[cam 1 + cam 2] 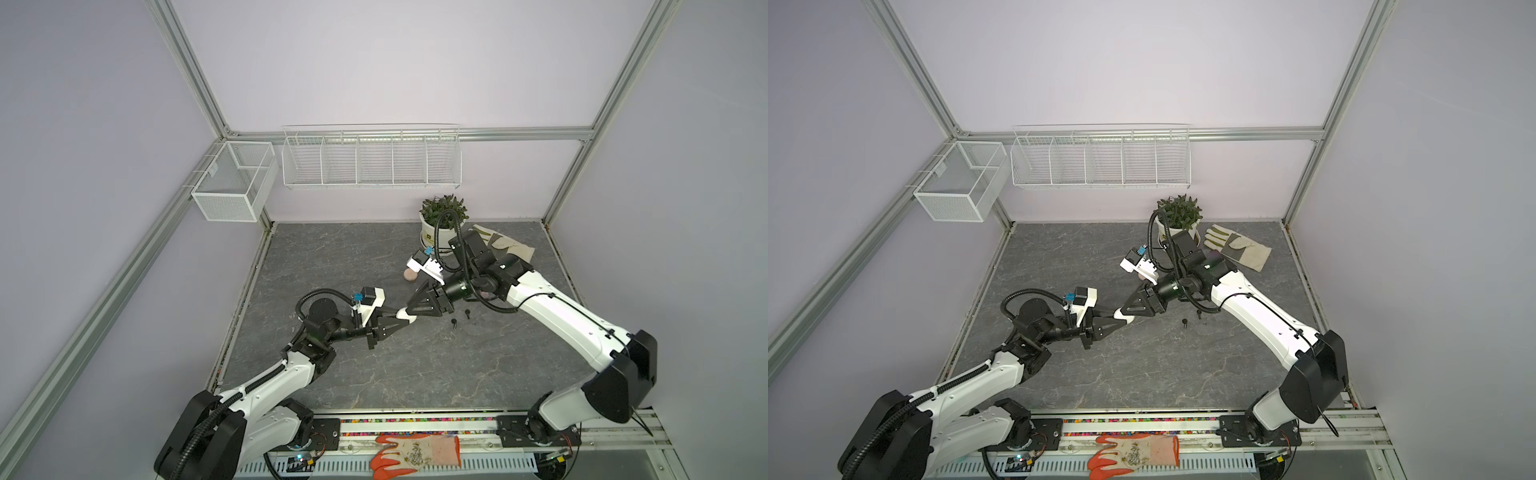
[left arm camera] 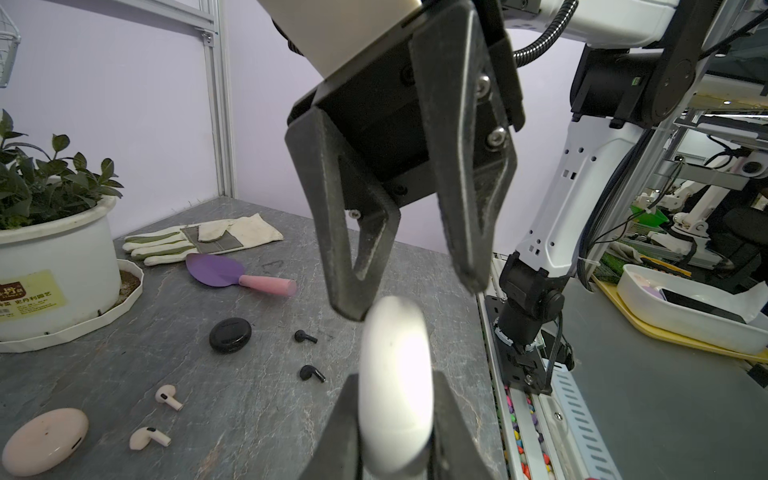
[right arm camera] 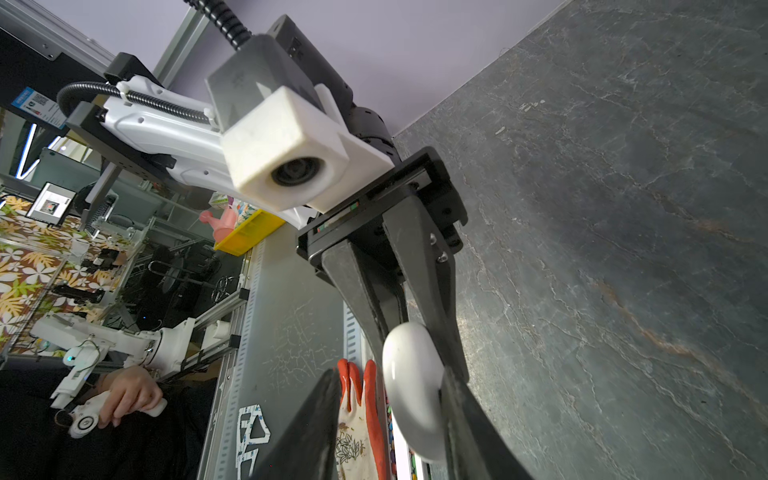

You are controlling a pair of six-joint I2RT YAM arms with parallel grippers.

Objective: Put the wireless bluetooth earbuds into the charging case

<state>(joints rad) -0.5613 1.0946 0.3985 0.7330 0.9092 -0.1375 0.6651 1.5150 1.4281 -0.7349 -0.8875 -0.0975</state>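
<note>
A white charging case (image 2: 395,382) hangs above the middle of the table, and my left gripper (image 1: 401,316) is shut on it. My right gripper (image 3: 388,376) faces it, open. One of its fingers touches the case (image 3: 411,386) and the other stands apart with a gap. Two black earbuds (image 1: 454,323) (image 1: 467,313) lie on the table just right of the grippers. In the left wrist view two pinkish-white earbuds (image 2: 168,397) (image 2: 148,438) lie near a shut pink case (image 2: 45,440). A shut black case (image 2: 230,334) lies by the black earbuds (image 2: 311,373).
A potted plant (image 1: 1179,216) and a work glove (image 1: 1237,247) sit at the back right. A purple trowel (image 2: 232,274) lies near them. Wire baskets (image 1: 372,160) hang on the back wall. An orange glove (image 1: 415,455) rests on the front rail.
</note>
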